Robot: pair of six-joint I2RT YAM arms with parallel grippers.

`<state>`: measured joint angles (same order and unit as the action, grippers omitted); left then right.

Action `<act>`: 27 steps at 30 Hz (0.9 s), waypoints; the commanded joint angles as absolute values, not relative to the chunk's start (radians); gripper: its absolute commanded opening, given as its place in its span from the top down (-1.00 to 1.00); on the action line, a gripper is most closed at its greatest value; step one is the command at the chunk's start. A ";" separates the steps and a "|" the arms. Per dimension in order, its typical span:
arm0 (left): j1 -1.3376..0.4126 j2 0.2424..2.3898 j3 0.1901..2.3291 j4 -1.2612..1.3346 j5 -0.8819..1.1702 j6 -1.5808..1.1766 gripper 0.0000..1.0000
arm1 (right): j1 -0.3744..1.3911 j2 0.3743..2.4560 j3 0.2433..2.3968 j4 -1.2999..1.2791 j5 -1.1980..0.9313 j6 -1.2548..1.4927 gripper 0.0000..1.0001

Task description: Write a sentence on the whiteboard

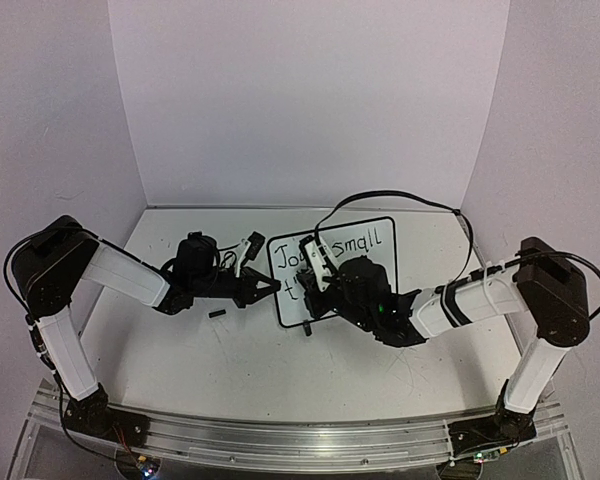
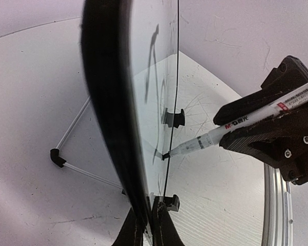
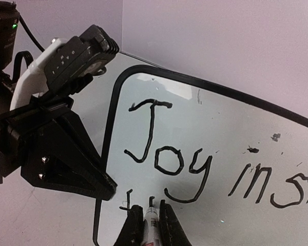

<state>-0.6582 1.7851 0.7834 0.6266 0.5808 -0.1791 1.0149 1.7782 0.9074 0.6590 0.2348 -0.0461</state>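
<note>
Table (image 1: 280, 370): white and scratched; it carried the whiteboard, which stood about mid-table.
Whiteboard (image 1: 375, 272): white, thin black frame, rounded corners; it stood tilted back on two black feet (image 2: 174, 118), with a wire stand (image 2: 77, 148) behind it.
Left arm (image 1: 130, 275): reached in from the whiteboard's left side.
Right arm (image 1: 470, 300): reached in from the whiteboard's right, crossing in front of its lower half.
Left gripper (image 2: 150, 228): at the whiteboard's left edge, jaws closed on the frame and pinching it between both fingers.
Right gripper (image 3: 150, 218): in front of the whiteboard's lower left part, jaws closed on the marker.
Marker (image 3: 152, 225): white barrel with a black tip, clamped between the right fingers; its tip touched the whiteboard's face just below "Joy".
Sentence (image 3: 169, 159): black handwriting on the whiteboard; the upper line read "Joy in small" across the views, and the lower line showed only a "t" and a short stroke at the marker's tip.
Black piece (image 1: 217, 314): small, lying on the table left of the whiteboard, apart from it and near the left gripper.
</note>
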 commanded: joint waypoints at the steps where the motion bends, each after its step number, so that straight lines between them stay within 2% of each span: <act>1: -0.647 1.787 0.792 0.557 0.495 -0.101 1.00 | 1.010 1.777 0.889 0.670 0.258 -0.020 1.00; 27: -0.647 1.781 0.784 0.555 0.494 -0.098 1.00 | 1.018 1.798 0.858 0.666 0.254 0.053 1.00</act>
